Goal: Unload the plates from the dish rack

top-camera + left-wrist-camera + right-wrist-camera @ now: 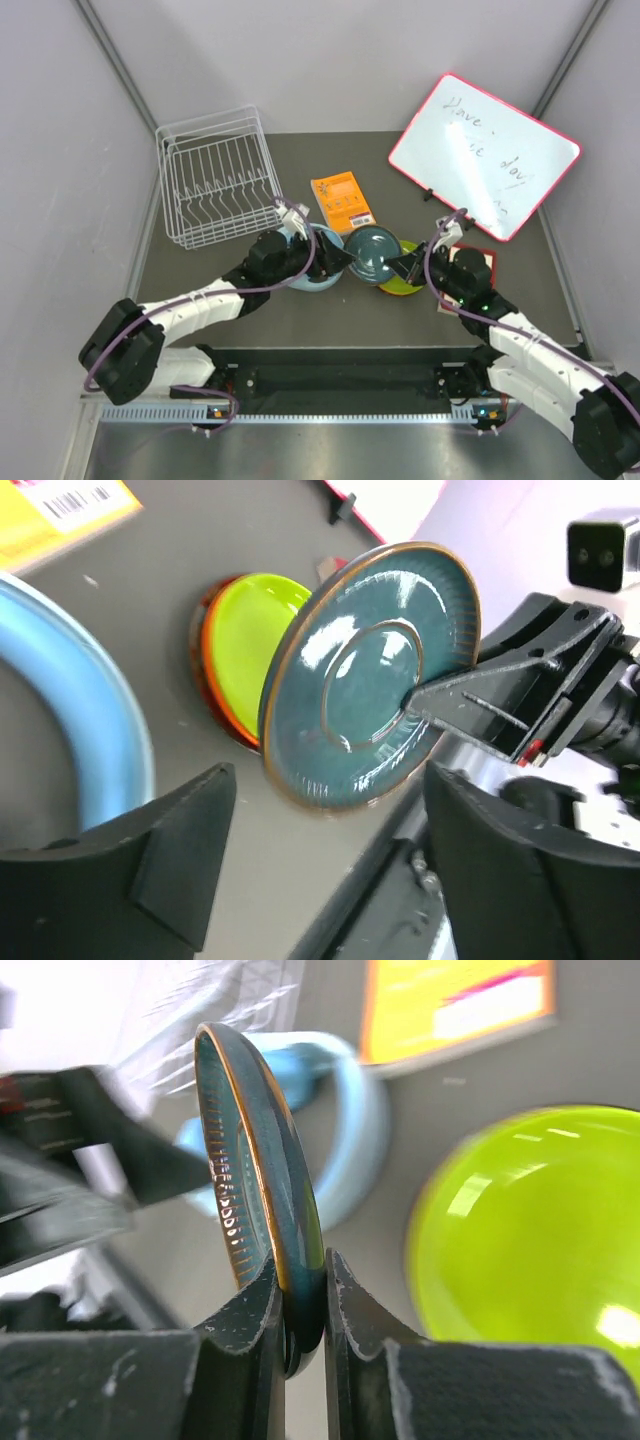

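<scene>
Mid-frame, the right claw (pixel 300 1295) clamps the teal-blue plate (pixel 372 252) by its rim, roughly flat beside the yellow-green plate (pixel 530 1240), likely for stacking there, while the left claw (pixel 338 260) gapes apart nearby.

a dark grey table (pixel 345 322) stands boxed in by plain pale walls (pixel 330 60), one behind it, one on either side. grey strips (pixel 112 55) climb both corners behind the table; soft, even light
</scene>
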`<state>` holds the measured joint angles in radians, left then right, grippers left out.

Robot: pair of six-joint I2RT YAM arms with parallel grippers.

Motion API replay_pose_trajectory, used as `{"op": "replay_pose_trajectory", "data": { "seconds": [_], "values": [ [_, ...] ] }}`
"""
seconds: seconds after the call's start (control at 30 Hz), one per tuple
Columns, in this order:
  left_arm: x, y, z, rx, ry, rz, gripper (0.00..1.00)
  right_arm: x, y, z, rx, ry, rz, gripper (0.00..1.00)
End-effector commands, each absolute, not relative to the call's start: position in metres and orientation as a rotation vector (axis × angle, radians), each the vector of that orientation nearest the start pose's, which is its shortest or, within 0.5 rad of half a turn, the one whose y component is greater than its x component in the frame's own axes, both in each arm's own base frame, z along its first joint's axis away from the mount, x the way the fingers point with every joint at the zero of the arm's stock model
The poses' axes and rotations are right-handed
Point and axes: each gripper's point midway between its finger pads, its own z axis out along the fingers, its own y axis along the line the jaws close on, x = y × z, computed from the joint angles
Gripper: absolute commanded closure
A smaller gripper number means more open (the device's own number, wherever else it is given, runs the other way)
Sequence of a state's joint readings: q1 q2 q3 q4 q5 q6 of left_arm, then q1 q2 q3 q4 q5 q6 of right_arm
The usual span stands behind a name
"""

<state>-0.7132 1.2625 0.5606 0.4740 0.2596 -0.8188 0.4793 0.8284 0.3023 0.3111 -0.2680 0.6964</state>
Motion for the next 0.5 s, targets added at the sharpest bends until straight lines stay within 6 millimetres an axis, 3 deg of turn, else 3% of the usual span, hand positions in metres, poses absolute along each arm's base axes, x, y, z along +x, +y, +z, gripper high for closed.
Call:
{"op": "replay_pose_trajectory", "data": {
  "seconds": [0.0,0.07,0.13,0.17,0.23,0.47],
  "values": [
    [0.266,-0.286,0.196,0.102,1.912,-1.062,0.18,0.257,0.161,0.151,0.149,1.924,0.789,1.0],
    [0.273,-0.275,0.198,0.131,1.904,-0.949,0.18,0.258,0.151,0.146,0.177,1.94,0.735,1.0],
    [0.279,-0.251,0.195,0.082,1.907,-0.81,0.18,0.259,0.141,0.137,0.208,1.967,0.679,1.0],
    [0.28,-0.242,0.195,0.082,1.897,-0.758,0.01,0.26,0.138,0.133,0.213,1.976,0.66,1.0],
    [0.281,-0.221,0.198,0.034,1.879,-0.661,0.01,0.26,0.136,0.129,0.22,1.985,0.647,1.0],
    [0.278,-0.183,0.214,-0.009,1.811,-0.512,0.01,0.271,0.13,0.119,0.225,2.004,0.6,1.0]
  ]
}}
